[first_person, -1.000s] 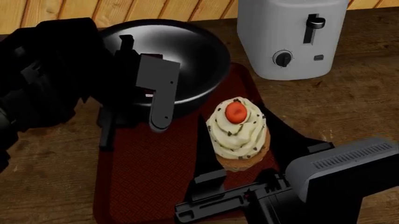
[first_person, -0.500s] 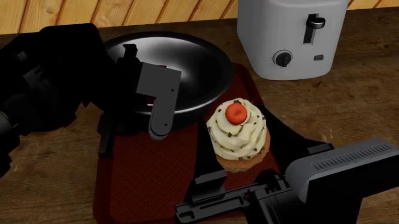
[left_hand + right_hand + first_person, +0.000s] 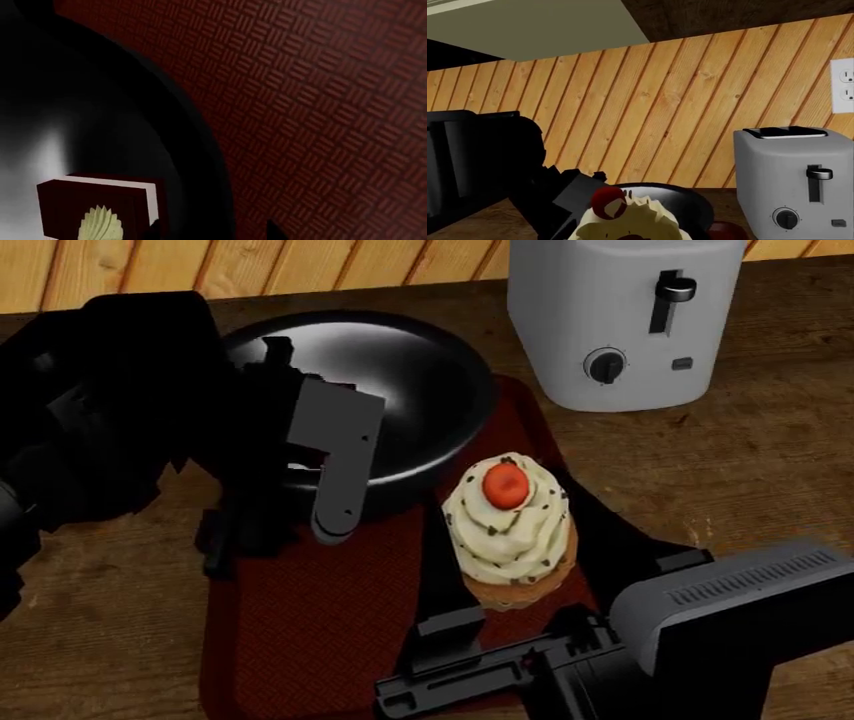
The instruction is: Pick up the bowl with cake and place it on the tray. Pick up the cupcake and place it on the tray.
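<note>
The glossy black bowl (image 3: 400,370) sits on the far end of the dark red tray (image 3: 320,620). My left gripper (image 3: 274,540) straddles the bowl's near-left wall, one finger inside and one outside, open with a sliver of tray (image 3: 320,100) showing beside the outer tip. The left wrist view shows the cake (image 3: 100,205) lying inside the bowl (image 3: 100,100); my arm hides it in the head view. The cupcake (image 3: 510,530) stands over the tray's right side, and my right gripper (image 3: 511,502) is shut on its base. The cupcake (image 3: 627,225) fills the near edge of the right wrist view.
A grey toaster (image 3: 621,320) stands on the wooden counter to the right of the bowl, close to the tray's far right corner. A slanted wood-plank wall (image 3: 694,100) with a power outlet (image 3: 844,80) runs behind the counter.
The bowl has come down a little onto the tray and then stayed put. My left gripper has slid slightly down and left along it. The cupcake and right arm have barely moved.
</note>
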